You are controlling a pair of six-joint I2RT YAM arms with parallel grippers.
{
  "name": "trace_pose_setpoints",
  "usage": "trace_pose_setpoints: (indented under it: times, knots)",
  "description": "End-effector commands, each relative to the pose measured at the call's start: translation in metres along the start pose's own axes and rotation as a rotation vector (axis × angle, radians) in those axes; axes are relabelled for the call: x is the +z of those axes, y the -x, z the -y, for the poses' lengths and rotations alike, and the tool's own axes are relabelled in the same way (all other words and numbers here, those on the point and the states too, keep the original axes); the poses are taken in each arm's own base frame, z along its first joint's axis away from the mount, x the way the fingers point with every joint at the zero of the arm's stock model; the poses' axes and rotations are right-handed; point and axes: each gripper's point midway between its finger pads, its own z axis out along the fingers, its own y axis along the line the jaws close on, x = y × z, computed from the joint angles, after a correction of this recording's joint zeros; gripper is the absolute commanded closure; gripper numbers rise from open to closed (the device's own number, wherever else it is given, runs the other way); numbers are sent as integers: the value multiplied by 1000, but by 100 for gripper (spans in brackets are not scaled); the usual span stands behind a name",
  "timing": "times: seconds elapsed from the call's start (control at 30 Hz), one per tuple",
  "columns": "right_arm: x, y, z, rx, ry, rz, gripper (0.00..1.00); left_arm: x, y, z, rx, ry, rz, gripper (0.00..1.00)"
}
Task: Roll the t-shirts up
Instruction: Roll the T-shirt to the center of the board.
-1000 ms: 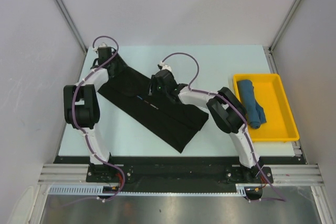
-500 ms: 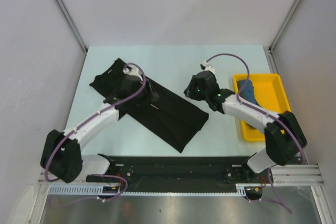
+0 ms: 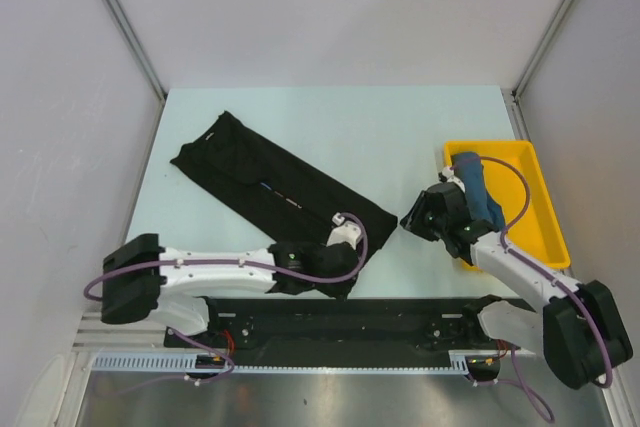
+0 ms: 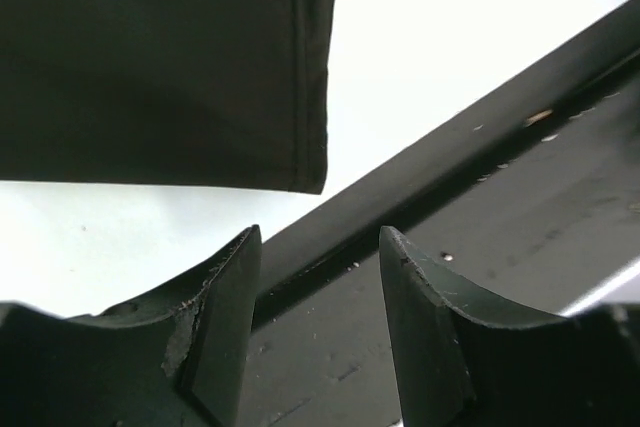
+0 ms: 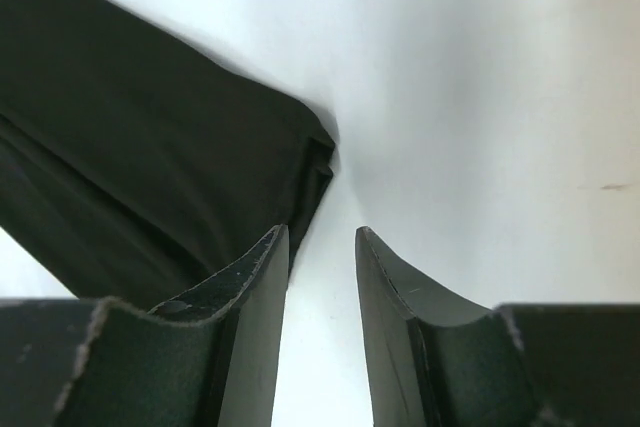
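Both arms have drawn back nearward: left gripper [image 4: 320,237], jaws parted and empty, sits at the near corner of the folded black t-shirt [image 3: 270,182] on the table [image 3: 400,127], right gripper [image 5: 320,234] likewise at its right corner; teal t-shirt [image 3: 478,192] lies in yellow tray [image 3: 540,237].

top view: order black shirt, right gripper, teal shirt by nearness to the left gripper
1. black t-shirt, its near corner beside the left gripper
2. right gripper, further right
3. teal t-shirt, far right in the yellow tray

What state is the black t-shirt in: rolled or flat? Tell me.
Flat, not rolled: the black t-shirt lies as a long folded strip.
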Motion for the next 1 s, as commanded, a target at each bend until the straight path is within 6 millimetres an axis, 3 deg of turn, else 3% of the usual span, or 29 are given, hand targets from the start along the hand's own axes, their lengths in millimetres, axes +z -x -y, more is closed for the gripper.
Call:
trace_pose_setpoints:
  times: [0.0, 0.2, 0.37, 0.53, 0.97]
  knots:
    - [14, 4, -20, 36, 91, -1, 62, 3, 9, 5, 56, 78, 26, 42]
    - [28, 10, -17, 64, 82, 27, 58, 9, 11, 10, 91, 67, 27, 37]
    - [39, 15, 0, 94, 9, 59, 56, 17, 11, 17, 133, 73, -7, 37]
    - [53, 11, -4, 94, 39, 35, 55, 22, 11, 18, 157, 77, -15, 36]
    - [60, -4, 5, 102, 16, -2, 81, 43, -7, 20, 183, 66, -73, 43]
